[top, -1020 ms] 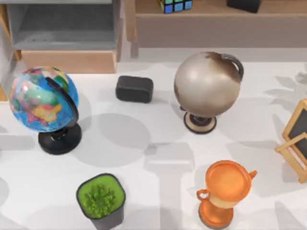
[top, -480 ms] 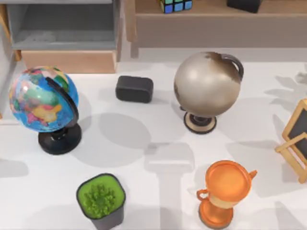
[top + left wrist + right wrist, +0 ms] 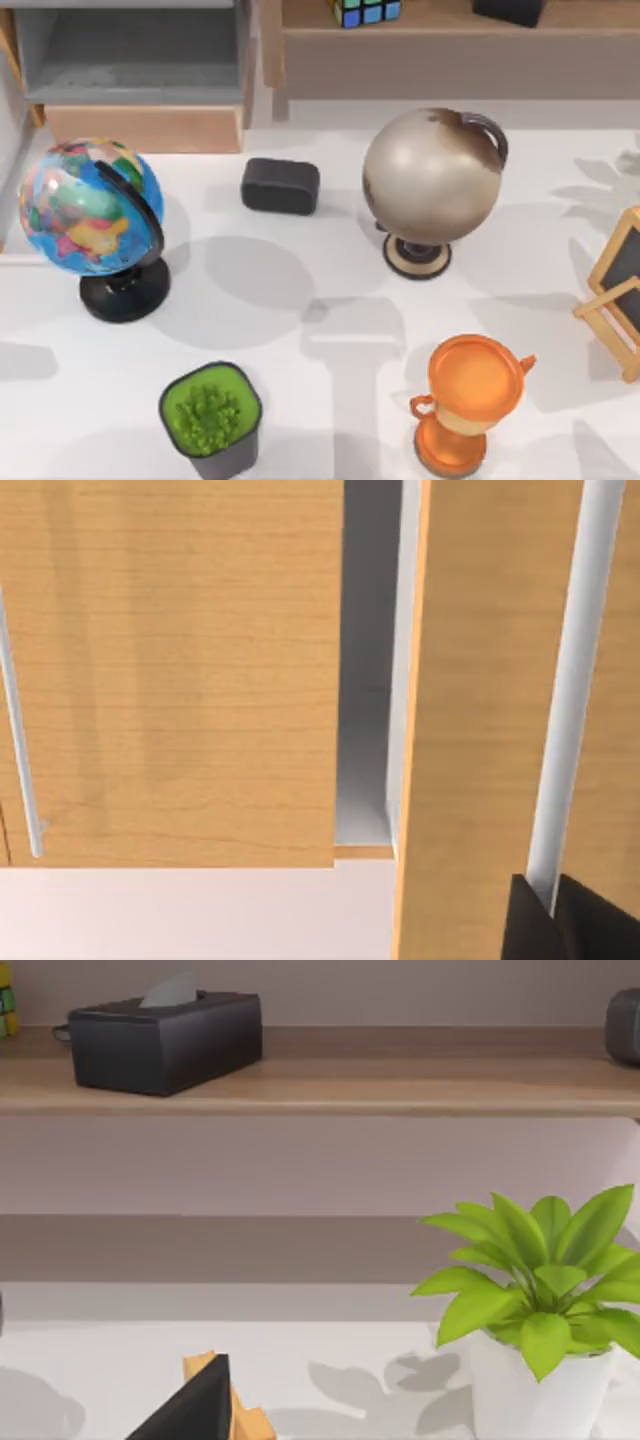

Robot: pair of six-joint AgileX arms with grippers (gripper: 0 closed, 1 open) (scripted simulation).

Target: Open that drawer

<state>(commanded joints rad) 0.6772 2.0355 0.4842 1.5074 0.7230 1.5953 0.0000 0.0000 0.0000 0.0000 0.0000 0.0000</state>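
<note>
Left wrist view: the left end effector (image 3: 548, 912) is clamping the drawer handle (image 3: 565, 710) at 5 o'clock; pulling outward should follow.

Open cabinet compartment with grey interior (image 3: 140, 70) at top left, multicoloured globe on black stand (image 3: 92, 212) below it, black rounded box (image 3: 280, 186), beige globe (image 3: 432, 180), orange trophy (image 3: 470, 400), green plant in dark pot (image 3: 210, 418).

Two globes (image 3: 88, 206) (image 3: 430, 175), a dark, possibly speaker-like box (image 3: 280, 186), potted plant (image 3: 210, 418) and orange trophy (image 3: 467, 400) stand apart
</note>
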